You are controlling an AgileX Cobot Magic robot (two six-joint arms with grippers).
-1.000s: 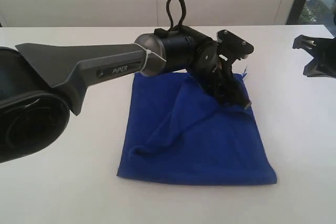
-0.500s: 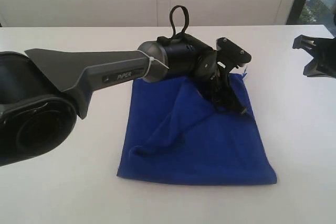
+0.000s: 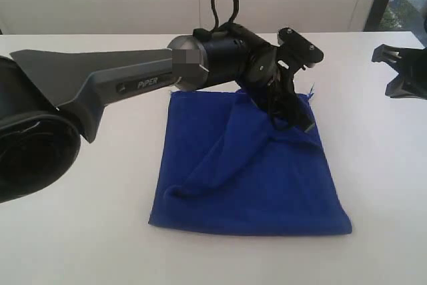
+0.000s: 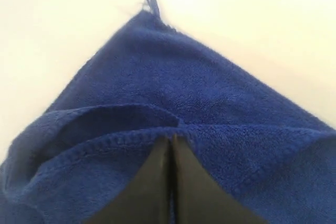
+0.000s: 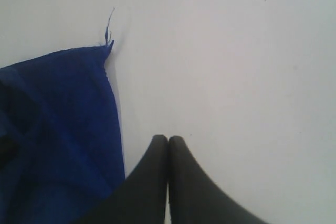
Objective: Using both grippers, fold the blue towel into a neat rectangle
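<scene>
Lying flat on a plain white table (image 3: 80,245), a soft royal-blue terry towel (image 3: 253,185) is partly folded into a rough square. One raised crease runs slantwise across its top layer. The black two-fingered left gripper (image 4: 169,141), on an arm with a grey link lettered PIPER (image 3: 127,83), reaches across to the towel's far corner, on the right of the exterior view. Its jaws are pressed together, and a stitched hem of the upper layer appears pinched at their tips. The black right gripper (image 5: 168,141) sits off the towel, out beyond that same corner, over bare table; its jaws are closed on nothing. A loose blue thread (image 5: 109,23) sticks out from the corner. The cloth looks light, limp and thick-piled. It should drape and wrinkle rather than hold a line, and its layers may drag along together. Hemmed corners and edges look like the firmest places to take hold, one per gripper, so the fold comes out square.
</scene>
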